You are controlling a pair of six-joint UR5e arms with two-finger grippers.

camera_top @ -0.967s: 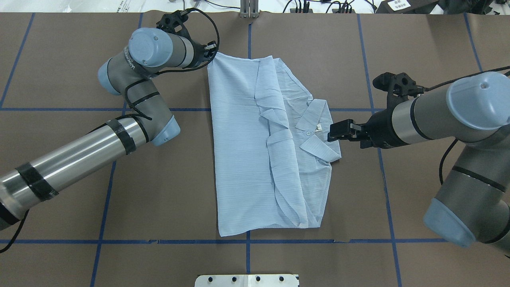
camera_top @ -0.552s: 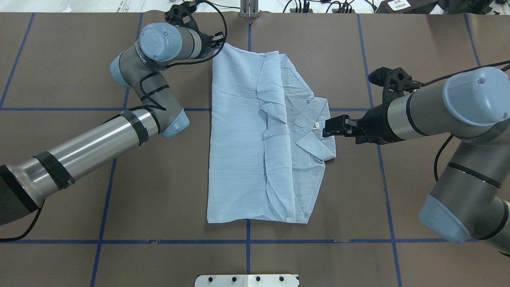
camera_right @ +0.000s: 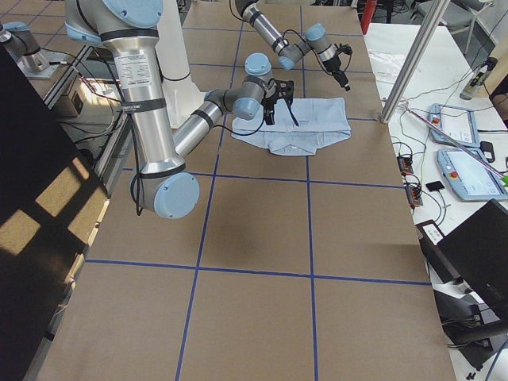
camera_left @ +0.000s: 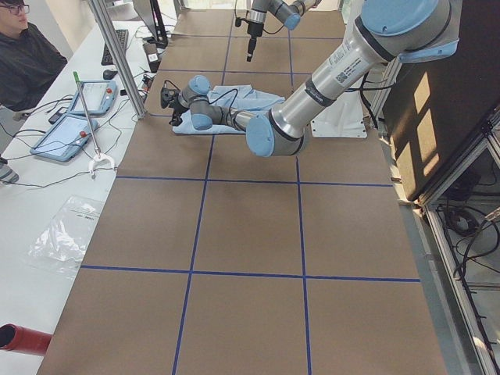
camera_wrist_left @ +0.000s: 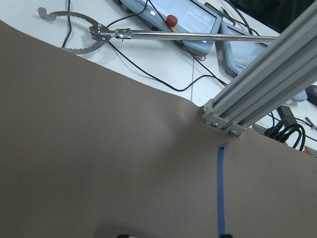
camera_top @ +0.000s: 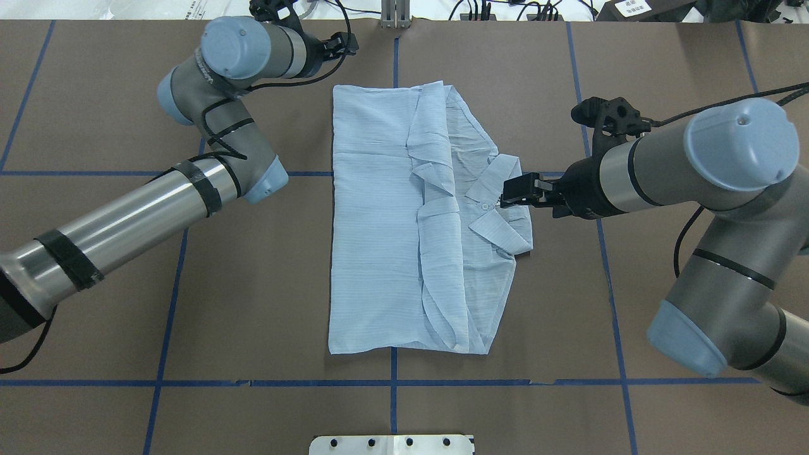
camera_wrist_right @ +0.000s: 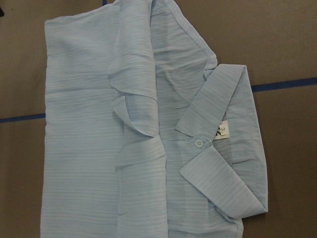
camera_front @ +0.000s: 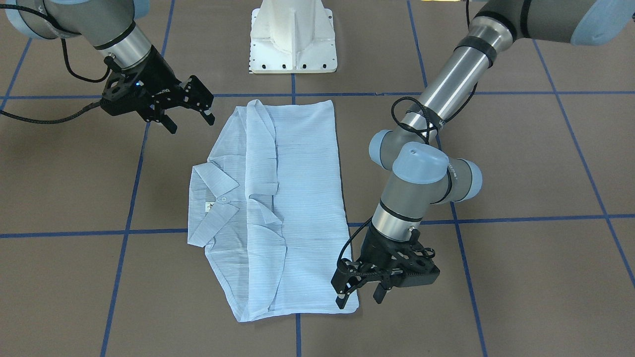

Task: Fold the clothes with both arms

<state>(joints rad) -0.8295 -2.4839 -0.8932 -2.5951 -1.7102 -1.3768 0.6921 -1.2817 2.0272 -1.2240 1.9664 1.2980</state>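
Two grippers hang open, and both hold nothing. The left gripper is just above the far left corner of the shirt, with its fingers apart. The right gripper floats higher up, over the collar on the right side, and its fingers are apart too.

The shirt lies flat in the middle of the brown table. Its left part is smooth but folded double. On the right I can see the collar, a small button and a white label.

I think one fold is done and the arms are between folds. Next, each gripper needs to come down and pinch an edge through all the layers. Then both should lift together so the cloth does not bunch up. The loose wavy flap down the middle may slip.

A metal post stands just past the far edge, close to the left gripper. A grabber stick and control pads lie on the desk behind it. A person sits there. The robot's white base is on the near side.
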